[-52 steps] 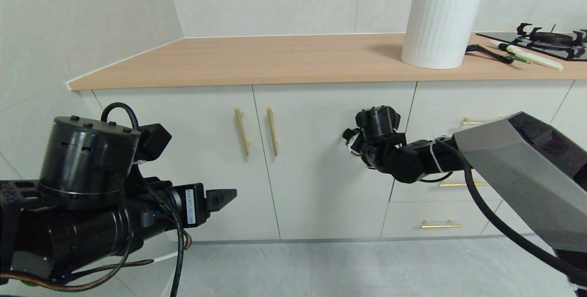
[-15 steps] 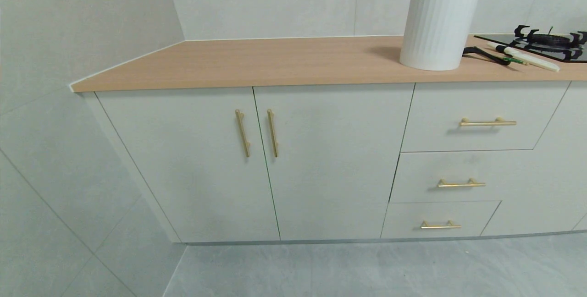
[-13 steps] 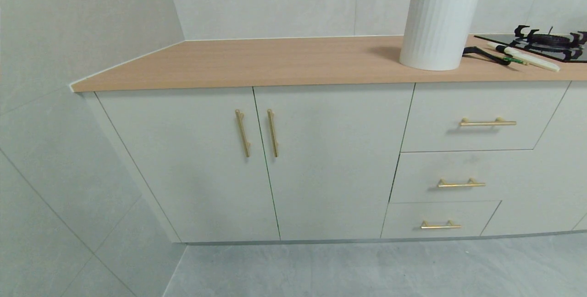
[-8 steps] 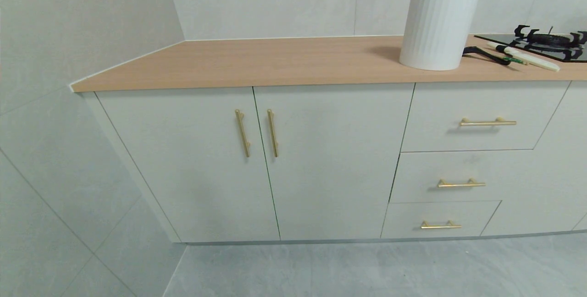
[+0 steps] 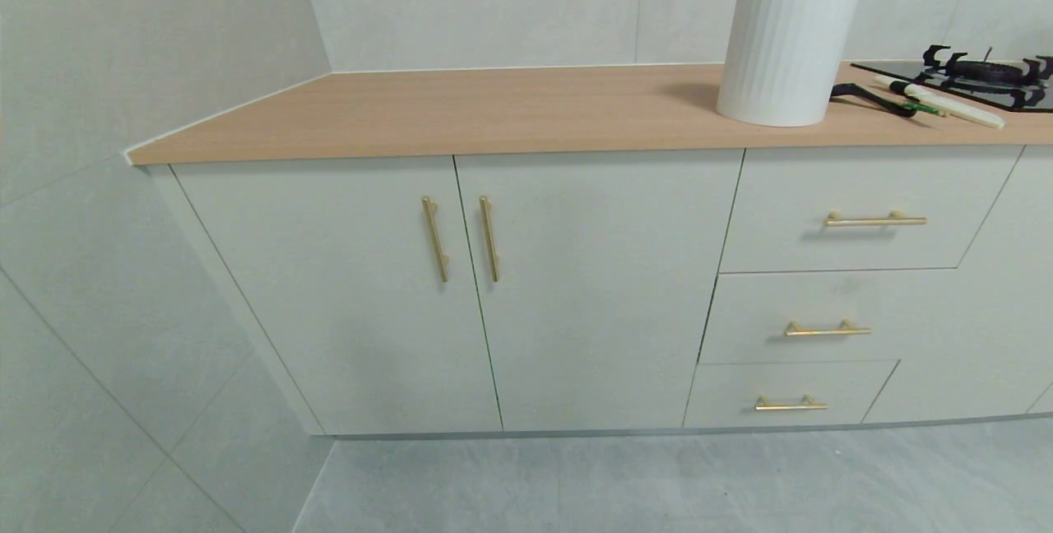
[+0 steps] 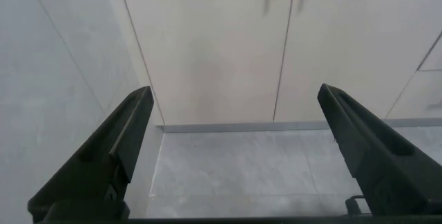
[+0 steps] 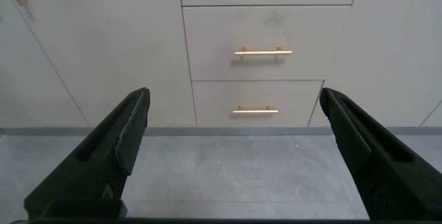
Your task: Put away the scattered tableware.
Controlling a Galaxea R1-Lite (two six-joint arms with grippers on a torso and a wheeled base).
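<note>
Wooden table (image 5: 494, 109) | cream utensil (image 5: 946, 103) lay axis left-right, far right beyond ribbed canister (image 5: 790, 39), nearer right arm | both jaws spread, empty.

Light wood desk (image 5: 494, 109) over pale cabinets. Two doors (image 5: 592, 286) meet at paired vertical brass handles (image 5: 490, 238). Beside them are three stacked drawers (image 5: 855, 187), each with a horizontal brass pull. Large pale tiles cover the walls (image 5: 164, 39). Grey tiled floor (image 5: 658, 484), metal plinth strip (image 5: 576, 433) at cabinet base.

White ribbed container (image 5: 790, 39), tan wood-grain countertop (image 5: 494, 109), gold handles (image 5: 874, 220) on pale-grey cabinets (image 5: 592, 294).
</note>
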